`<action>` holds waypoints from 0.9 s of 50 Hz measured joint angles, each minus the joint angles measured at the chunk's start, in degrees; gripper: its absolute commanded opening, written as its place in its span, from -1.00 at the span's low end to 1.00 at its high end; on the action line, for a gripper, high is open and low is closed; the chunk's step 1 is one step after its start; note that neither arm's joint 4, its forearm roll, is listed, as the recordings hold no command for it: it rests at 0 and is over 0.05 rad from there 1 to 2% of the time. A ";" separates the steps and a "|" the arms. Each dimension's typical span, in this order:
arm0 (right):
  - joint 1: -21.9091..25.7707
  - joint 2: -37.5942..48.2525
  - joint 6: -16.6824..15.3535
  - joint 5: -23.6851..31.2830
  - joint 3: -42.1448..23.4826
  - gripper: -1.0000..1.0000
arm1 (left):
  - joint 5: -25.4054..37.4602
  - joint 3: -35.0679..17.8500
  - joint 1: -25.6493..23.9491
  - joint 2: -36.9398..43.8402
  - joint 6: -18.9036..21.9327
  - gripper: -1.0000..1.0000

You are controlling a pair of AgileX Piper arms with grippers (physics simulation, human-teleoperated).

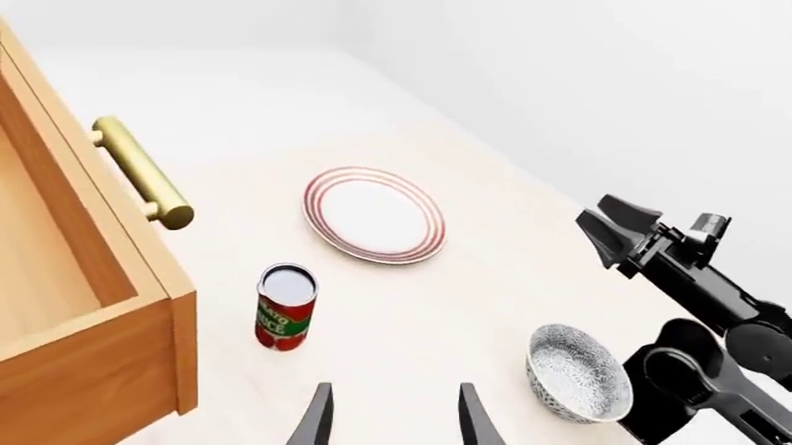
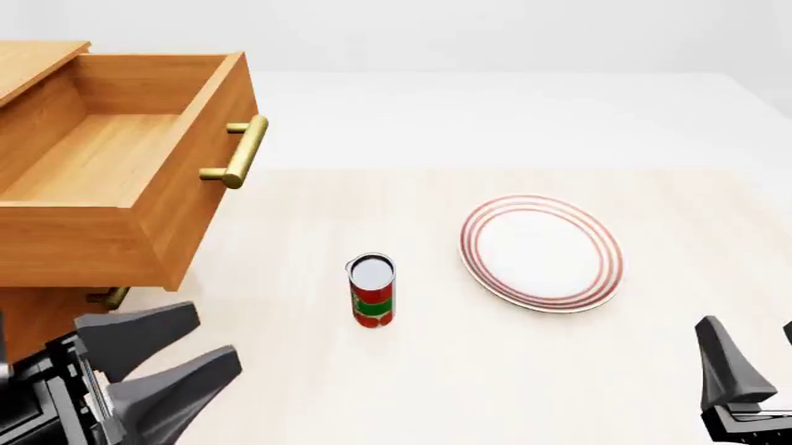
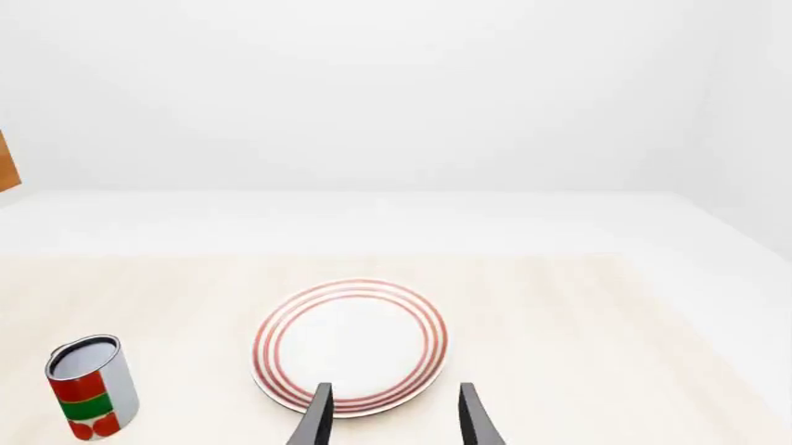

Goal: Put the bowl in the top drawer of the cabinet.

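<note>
Only legible writing anywhere: white letters on the can (image 1: 287, 310), reading roughly "ICE" on its green band in the left wrist view, the rest of the word turned out of sight. Red-and-green label, open dark top, standing upright on the pale table (image 2: 520, 371) between the cabinet (image 2: 37, 315) and the red-ringed plate (image 2: 541, 252).

Left gripper (image 2: 159, 366) low at the near left corner in the front view, beneath the pulled-out top drawer (image 2: 111, 167), dark fingers spread wide apart and pointing toward the can, clasping nothing. Right gripper (image 1: 622, 227) seen from the left wrist camera raised above the table, jaws parted and empty; in the front view only one dark finger (image 2: 724, 371) showing at the near right edge, tip up. Right wrist camera aimed across the plate, two fingertips (image 3: 319, 417) apart at the frame's edge.

Bowl (image 1: 578, 373), white with dense dark speckled pattern, upright on the table just beside the right arm's dark links, well apart from the drawer, outside the front camera's field. Drawer interior bare wood, brass bar handle (image 2: 237, 153) facing the plate. Second brass handle (image 2: 109, 298) peeking out below.
</note>
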 measured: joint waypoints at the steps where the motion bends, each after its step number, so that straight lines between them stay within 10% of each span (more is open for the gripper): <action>1: 0.00 0.00 0.00 0.00 0.00 1.00 | -0.37 -0.09 -0.40 0.70 -0.19 1.00; 45: 0.00 0.00 0.00 0.00 0.00 1.00 | -10.55 -7.71 -12.58 28.89 -6.61 1.00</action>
